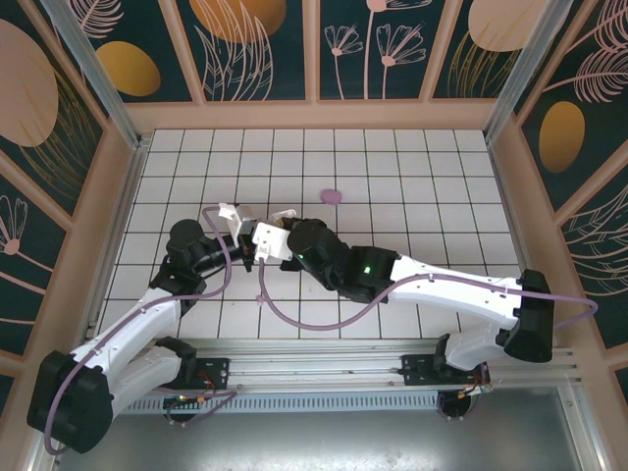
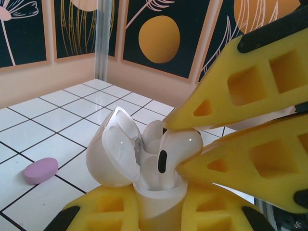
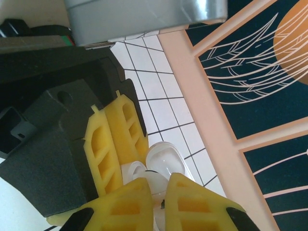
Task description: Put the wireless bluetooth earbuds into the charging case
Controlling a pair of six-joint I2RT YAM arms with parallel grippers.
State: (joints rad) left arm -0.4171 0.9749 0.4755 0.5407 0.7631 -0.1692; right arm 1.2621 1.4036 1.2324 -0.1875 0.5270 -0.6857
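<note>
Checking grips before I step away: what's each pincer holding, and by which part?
The left pincer clamps the open charging case by its lower body; the right pincer pinches an earbud by its head, stem down in the case.

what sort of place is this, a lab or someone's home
Most likely a robot test cell, not a home: a white gridded tabletop boxed in by printed leaf-and-flower wall panels, with robot arms bolted to a metal rail at the near edge.
</note>
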